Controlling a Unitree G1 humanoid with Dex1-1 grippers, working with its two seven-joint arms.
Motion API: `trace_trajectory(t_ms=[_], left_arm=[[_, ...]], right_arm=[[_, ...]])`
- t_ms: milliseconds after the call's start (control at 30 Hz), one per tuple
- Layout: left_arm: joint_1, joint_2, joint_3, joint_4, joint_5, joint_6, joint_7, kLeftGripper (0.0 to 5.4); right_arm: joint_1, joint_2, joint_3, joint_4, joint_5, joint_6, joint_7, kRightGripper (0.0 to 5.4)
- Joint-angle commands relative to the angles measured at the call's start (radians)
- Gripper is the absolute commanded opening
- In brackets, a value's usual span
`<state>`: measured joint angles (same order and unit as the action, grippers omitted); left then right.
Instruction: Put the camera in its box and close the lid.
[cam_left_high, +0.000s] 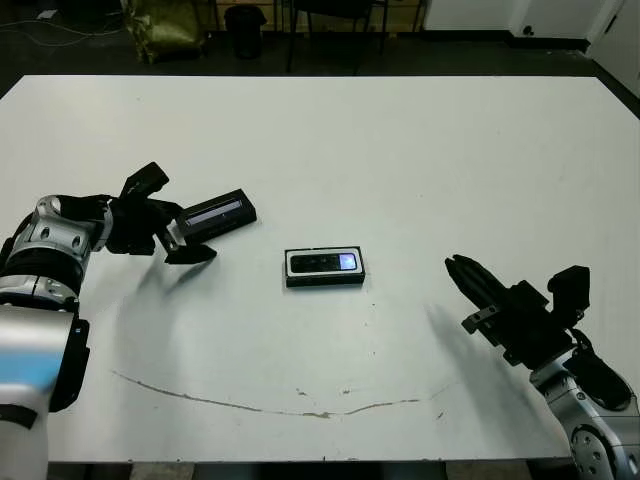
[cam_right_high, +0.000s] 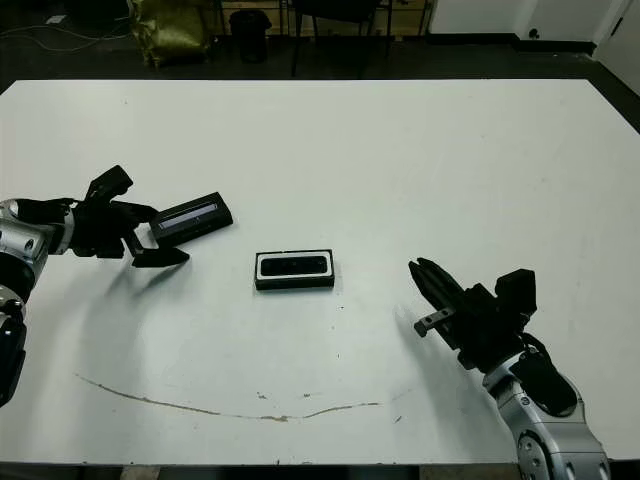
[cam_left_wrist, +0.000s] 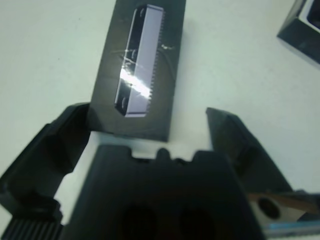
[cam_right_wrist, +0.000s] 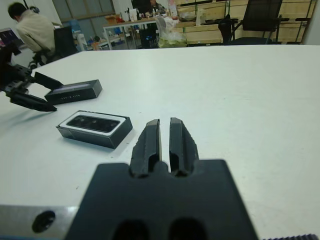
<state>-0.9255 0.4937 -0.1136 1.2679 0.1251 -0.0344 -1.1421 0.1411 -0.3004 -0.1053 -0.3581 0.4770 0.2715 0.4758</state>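
Observation:
The black lid (cam_left_high: 215, 214) with its pale stripe lies flat on the table at the left. My left gripper (cam_left_high: 178, 224) is open, one finger on each side of the lid's near end; in the left wrist view the lid (cam_left_wrist: 145, 75) sits just ahead of the spread fingers (cam_left_wrist: 45, 150). At the table's centre the box (cam_left_high: 325, 281) holds the slim black camera (cam_left_high: 322, 262), bluish patch at its right end. My right gripper (cam_left_high: 452, 264) is shut and empty, low at the right, pointing toward the box (cam_right_wrist: 102, 138) from about a hand-length away.
A thin brown mark (cam_left_high: 260, 405) runs across the table near the front edge. Beyond the far edge are a dark bin (cam_left_high: 243, 30) and a yellow-green bag (cam_left_high: 165, 30). A seated person (cam_right_wrist: 32, 30) shows far behind the table in the right wrist view.

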Motion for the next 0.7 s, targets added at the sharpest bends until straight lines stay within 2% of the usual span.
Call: trace_trajectory(t_ms=[33,167,267,333,533,633,700], left_arm=[[0.005,-0.006,-0.009,0.010,0.017,0.034,0.005,4.52],[0.001,-0.012,-0.009,0.011,0.016,0.085,0.008,3.52],[0.003,-0.014,-0.012,0.009,0.018,0.091,0.021,2.78],[0.002,-0.015,-0.010,0.010,0.017,0.104,0.030,2.49],[0.001,-0.017,-0.018,0.010,0.024,0.112,0.039,2.39],[-0.003,-0.018,-0.033,0.004,0.031,0.098,0.010,2.39],[-0.002,-0.018,-0.040,-0.014,0.027,0.081,-0.019,2.39]], right_arm=[[0.010,-0.014,-0.005,-0.016,-0.006,0.025,-0.010,0.00],[0.009,-0.013,-0.013,-0.037,0.025,0.059,-0.010,0.00],[0.010,-0.016,-0.014,-0.046,0.020,0.071,-0.022,0.00],[0.013,-0.018,-0.015,-0.060,0.021,0.084,-0.031,0.00],[0.010,-0.015,-0.013,-0.056,0.014,0.083,-0.030,0.00],[0.009,-0.012,-0.012,-0.039,0.009,0.054,-0.014,0.00],[0.009,-0.016,-0.013,-0.052,0.019,0.075,-0.018,0.00]])
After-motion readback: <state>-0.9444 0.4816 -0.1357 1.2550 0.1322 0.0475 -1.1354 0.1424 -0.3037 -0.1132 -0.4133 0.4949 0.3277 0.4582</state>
